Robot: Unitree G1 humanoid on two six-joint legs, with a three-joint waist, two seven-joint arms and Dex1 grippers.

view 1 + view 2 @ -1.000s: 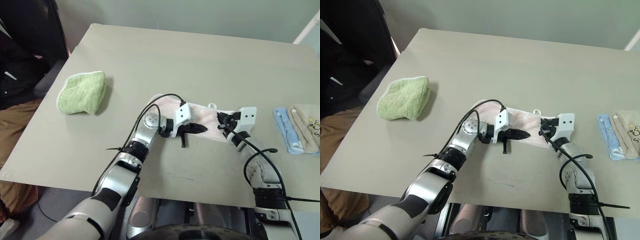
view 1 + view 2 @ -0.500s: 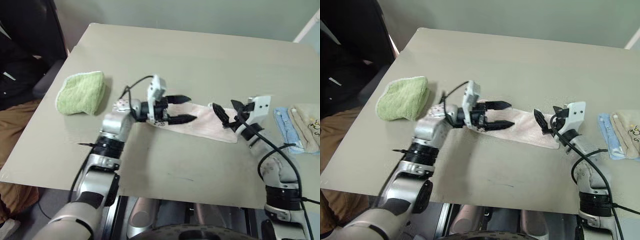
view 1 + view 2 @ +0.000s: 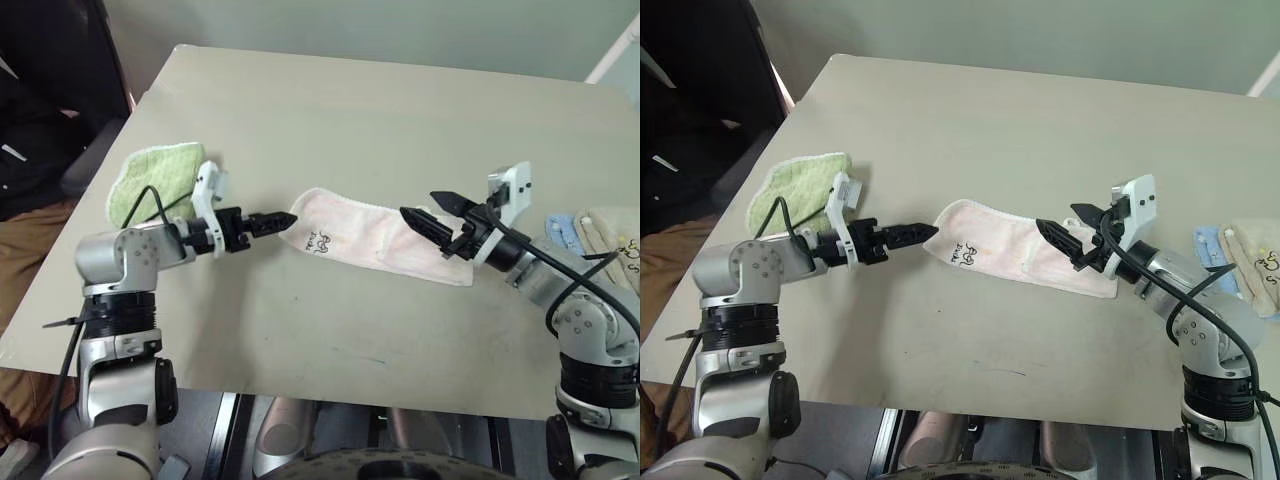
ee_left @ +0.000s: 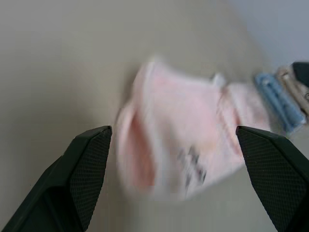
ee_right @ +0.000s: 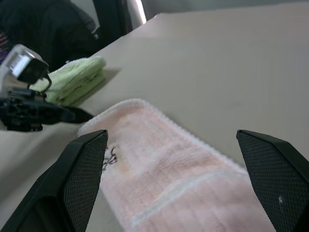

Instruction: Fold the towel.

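Now flat on the table point(image 3: 420, 110): pink towel point(image 3: 375, 238), a long strip with one fold in it, between the two grippers. Left gripper point(image 3: 268, 222) spread wide, empty, just off the towel's rounded end; right gripper point(image 3: 432, 212) likewise agape above the other end — holding nothing. Best next: pinch one end's corners squarely, carry across to the far hem, align edges before release — well apart from the green towel point(image 3: 150, 180).

Silver arms with black cables end in black two-fingered tools, left tool point(image 3: 283, 220), right tool point(image 3: 428, 213).
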